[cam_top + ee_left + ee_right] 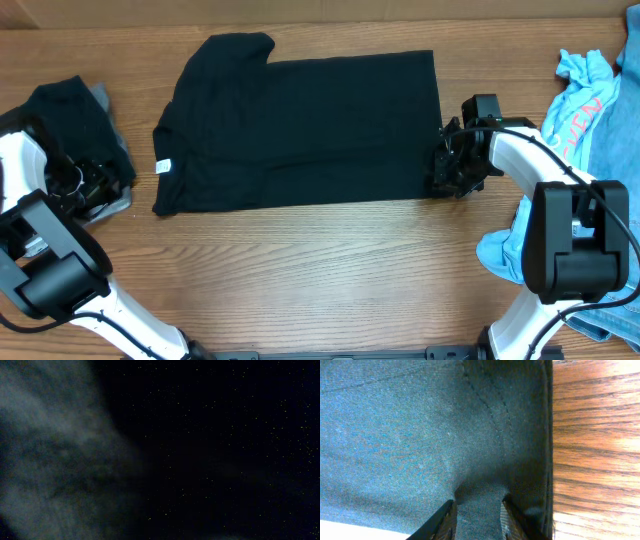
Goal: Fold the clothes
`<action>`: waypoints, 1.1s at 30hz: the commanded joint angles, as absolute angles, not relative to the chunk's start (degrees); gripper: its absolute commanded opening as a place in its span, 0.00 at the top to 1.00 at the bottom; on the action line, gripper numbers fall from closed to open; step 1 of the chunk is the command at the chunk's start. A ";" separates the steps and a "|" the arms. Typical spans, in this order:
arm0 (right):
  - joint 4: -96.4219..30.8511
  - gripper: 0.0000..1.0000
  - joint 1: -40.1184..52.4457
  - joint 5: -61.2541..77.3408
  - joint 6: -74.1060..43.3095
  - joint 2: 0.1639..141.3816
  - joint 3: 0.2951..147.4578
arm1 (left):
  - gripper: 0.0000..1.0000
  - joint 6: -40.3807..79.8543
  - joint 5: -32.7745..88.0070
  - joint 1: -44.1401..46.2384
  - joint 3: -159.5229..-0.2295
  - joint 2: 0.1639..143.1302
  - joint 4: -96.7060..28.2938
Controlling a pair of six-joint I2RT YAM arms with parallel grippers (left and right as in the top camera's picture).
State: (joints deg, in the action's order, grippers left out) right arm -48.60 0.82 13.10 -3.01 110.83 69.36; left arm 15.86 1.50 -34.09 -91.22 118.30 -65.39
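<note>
A black t-shirt [300,130] lies flat across the middle of the wooden table, with a sleeve folded up at its top left and a white label at its left edge. My right gripper [447,172] is at the shirt's lower right corner. In the right wrist view its fingers [477,515] stand apart over the dark cloth [410,435] near the stitched hem. My left gripper [88,185] rests on a dark pile of clothes [65,110] at the far left. The left wrist view shows only dark blurred cloth [60,460], with its fingers hidden.
Light blue clothes [590,90] with pink lettering are heaped at the right edge, and more blue cloth [500,250] lies by the right arm's base. Bare wood [320,270] runs along the front of the table.
</note>
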 commanded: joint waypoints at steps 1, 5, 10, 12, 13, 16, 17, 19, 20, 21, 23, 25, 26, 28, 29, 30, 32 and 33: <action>-49.15 0.67 0.36 10.09 -3.38 111.66 67.46 | 0.22 12.47 5.78 -32.40 -91.11 119.07 -64.40; -49.12 0.67 0.36 10.09 -3.38 111.66 67.46 | 0.24 8.32 13.65 -28.53 -91.81 113.58 -63.13; -48.88 0.67 0.36 10.09 -3.40 111.66 67.46 | 0.24 9.13 14.81 -20.08 -92.20 97.14 -57.04; -48.95 0.67 0.36 10.09 -3.40 111.66 67.46 | 0.24 9.91 13.63 -17.28 -92.16 96.33 -52.16; -49.08 0.67 0.36 10.11 -3.40 111.66 67.46 | 0.24 11.09 12.58 -16.58 -92.07 97.08 -50.26; -49.78 0.67 0.36 10.11 -3.40 111.66 67.46 | 0.23 13.93 8.34 -16.32 -92.07 103.07 -44.97; -49.98 0.67 0.36 10.09 -3.38 111.66 67.46 | 0.23 13.96 8.40 -16.45 -92.07 105.95 -44.58; -50.28 0.67 0.36 10.09 -3.38 111.66 67.46 | 0.22 13.96 8.38 -16.62 -92.07 112.71 -45.69; -50.61 0.67 0.36 10.09 -3.38 111.66 67.46 | 0.23 13.96 8.25 -16.99 -92.07 116.03 -47.40; -50.70 0.67 0.36 10.09 -3.38 111.66 67.46 | 0.24 15.27 6.68 -17.76 -92.07 118.30 -49.52; -50.87 0.67 0.36 10.09 -3.38 111.66 67.46 | 0.25 18.92 -1.02 -19.70 -92.05 120.84 -54.72; -50.85 0.67 0.36 10.09 -3.36 111.66 67.46 | 0.24 20.47 -5.63 -22.79 -92.03 121.08 -58.02; -50.85 0.67 0.36 10.09 -3.36 111.66 67.46 | 0.24 20.86 -6.42 -24.86 -92.03 121.08 -59.13; -50.87 0.67 0.36 10.09 -3.36 111.66 67.46 | 0.24 21.23 -6.24 -29.08 -92.03 121.08 -60.49; -50.83 0.67 0.36 10.09 -3.36 111.66 67.46 | 0.24 19.51 -6.17 -31.14 -92.03 121.08 -60.95; -50.83 0.67 0.36 10.09 -3.38 111.66 67.46 | 0.24 16.58 -6.13 -32.27 -92.03 121.05 -61.06; -50.85 0.67 0.36 10.09 -3.38 111.66 67.46 | 0.24 15.77 -2.87 -32.12 -92.03 121.05 -60.64; -50.89 0.67 0.36 10.09 -3.38 111.66 67.46 | 0.24 14.68 -1.39 -31.62 -92.03 121.05 -60.38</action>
State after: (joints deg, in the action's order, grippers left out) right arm -50.24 0.84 13.08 -2.98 110.78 69.36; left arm 17.61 -3.70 -32.36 -91.77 121.21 -60.86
